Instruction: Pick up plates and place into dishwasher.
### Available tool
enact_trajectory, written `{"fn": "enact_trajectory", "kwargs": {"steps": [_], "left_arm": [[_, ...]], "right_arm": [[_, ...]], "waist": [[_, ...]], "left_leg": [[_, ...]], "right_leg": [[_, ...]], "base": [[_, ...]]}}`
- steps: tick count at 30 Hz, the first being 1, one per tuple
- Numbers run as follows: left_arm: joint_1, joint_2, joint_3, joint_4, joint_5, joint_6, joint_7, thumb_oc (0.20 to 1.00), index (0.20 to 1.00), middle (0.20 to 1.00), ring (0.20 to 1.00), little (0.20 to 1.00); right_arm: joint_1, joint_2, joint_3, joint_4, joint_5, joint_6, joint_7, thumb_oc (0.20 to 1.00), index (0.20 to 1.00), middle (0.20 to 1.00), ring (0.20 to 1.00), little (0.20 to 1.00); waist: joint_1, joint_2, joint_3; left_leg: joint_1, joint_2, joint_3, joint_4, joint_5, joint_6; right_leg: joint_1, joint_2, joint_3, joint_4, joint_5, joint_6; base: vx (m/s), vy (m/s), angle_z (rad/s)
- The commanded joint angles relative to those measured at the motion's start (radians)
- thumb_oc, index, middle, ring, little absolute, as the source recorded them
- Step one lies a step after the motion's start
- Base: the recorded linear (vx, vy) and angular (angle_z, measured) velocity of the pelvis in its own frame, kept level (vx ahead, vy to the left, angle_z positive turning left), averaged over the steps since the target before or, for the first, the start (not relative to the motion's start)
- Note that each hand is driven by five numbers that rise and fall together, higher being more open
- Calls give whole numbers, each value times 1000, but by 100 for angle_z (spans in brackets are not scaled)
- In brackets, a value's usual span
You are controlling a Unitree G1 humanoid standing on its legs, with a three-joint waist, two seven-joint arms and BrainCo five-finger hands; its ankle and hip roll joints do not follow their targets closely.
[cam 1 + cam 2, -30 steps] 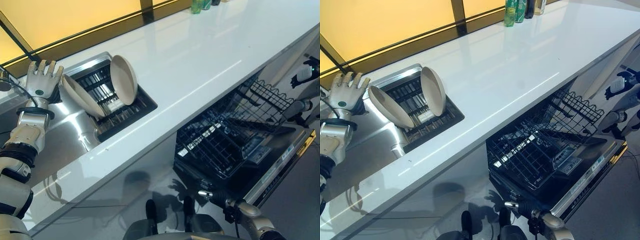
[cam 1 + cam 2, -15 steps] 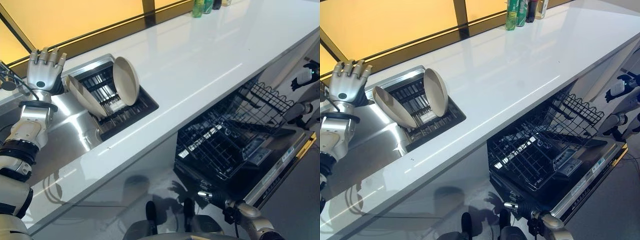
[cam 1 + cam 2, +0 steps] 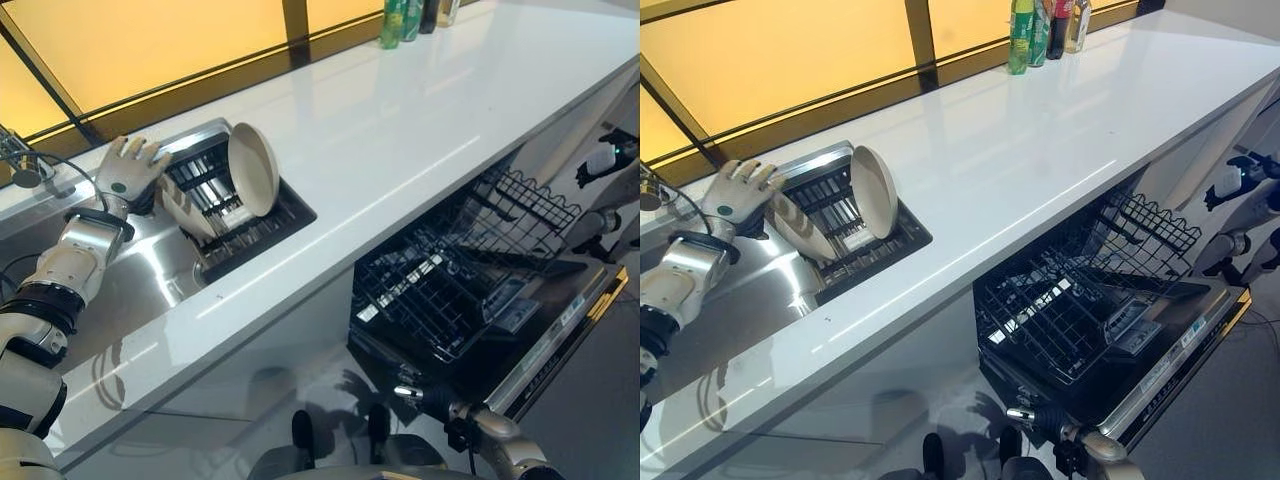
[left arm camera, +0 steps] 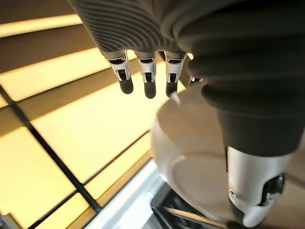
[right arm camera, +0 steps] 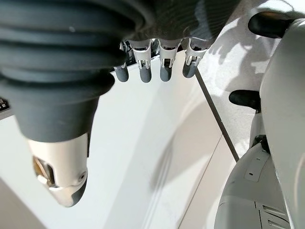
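A left robot hand (image 3: 127, 172) hung with fingers spread and relaxed above the stainless sink (image 3: 150, 265) at the far left of a long white worktop (image 3: 400, 110), its fingertips at the rim of the nearer of two cream plates and holding nothing. That near plate (image 3: 800, 228) leaned steeply in a dark dish rack (image 3: 250, 225) set into the sink, partly hidden behind the hand; in the left wrist view its pale bowl (image 4: 200, 157) lay just past the thumb (image 4: 255, 186). The second plate (image 3: 253, 170) stood almost upright in the same rack, just beside the first and nearer the middle of the worktop.

A yellow-lit window with dark bars (image 3: 918, 35) ran behind the worktop, and a cluster of bottles (image 3: 1040, 28) stood at its far end, well apart from the rack.

Below the worktop, to the right, the dishwasher door (image 3: 560, 330) hung open with the black wire basket (image 3: 450, 280) drawn out over it, with no plate in it; the worktop's edge lay between the rack and that basket.

The right robot hand (image 5: 152, 62) was low beside the robot, its fingers straight and loose with the thumb set apart, holding nothing. Another robot stood at the far right.
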Motion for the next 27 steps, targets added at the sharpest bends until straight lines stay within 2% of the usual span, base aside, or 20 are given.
{"fn": "enact_trajectory", "kwargs": {"steps": [1, 5, 7, 16, 22, 25, 27], "left_arm": [[-92, 9, -7, 19, 39, -29, -92, 1000, 1000, 1000, 1000, 1000], [-98, -12, -35, 36, 20, -47, -153, 1000, 1000, 1000, 1000, 1000], [-102, -14, -37, 42, 10, -48, -154, 200, 200, 200, 200, 200], [-130, 12, -29, 82, 8, -14, -143, 200, 200, 200, 200, 200], [-124, 22, -19, 87, 38, 26, -176, 200, 200, 200, 200, 200], [-115, 23, -13, 82, 15, 62, -178, 200, 200, 200, 200, 200], [-109, 36, 2, 62, -41, 115, -174, 200, 200, 200, 200, 200]], "right_arm": [[-33, -11, 0, -49, 18, -14, 18, 1000, 1000, 1000, 1000, 1000], [-42, -12, 2, -50, 29, -12, 8, 1000, 1000, 1000, 1000, 1000], [-44, -11, 4, -50, 33, -14, 3, 1000, 1000, 1000, 1000, 1000], [-33, -13, -2, -69, 65, -39, -4, 1000, 1000, 1000, 1000, 1000], [-23, -11, 2, -105, 66, -57, -9, 1000, 1000, 1000, 1000, 1000], [-20, -13, 7, -123, 71, -72, -15, 1000, 1000, 1000, 1000, 1000], [-18, -22, 15, -176, 88, -102, -31, 1000, 1000, 1000, 1000, 1000]], "waist": [[-15, 17, 42], [-18, 16, 47], [-19, 15, 47], [-18, 12, 37], [-15, 15, 20], [-13, 17, 12], [-8, 20, 0]], "left_leg": [[-7, -50, -5, 46, -140, 11], [-9, -49, -3, 47, -139, 13], [-8, -49, -3, 45, -138, 13], [-6, -47, 1, 42, -136, 13], [1, -48, -3, 37, -136, 10], [6, -48, -5, 34, -137, 9], [13, -49, -11, 32, -137, 5]], "right_leg": [[-56, -69, 16, 67, -88, 114], [-59, -69, 18, 66, -85, 116], [-58, -67, 19, 66, -84, 115], [-52, -64, 16, 57, -81, 115], [-40, -65, 9, 47, -82, 115], [-32, -66, 4, 41, -82, 116], [-22, -67, -2, 37, -83, 118]], "base": [[0, 0, 0], [0, 0, 0], [-8, -9, -5], [-1, -1, 0], [-4, -5, 0], [-12, -25, 0], [-20, -55, 2]]}}
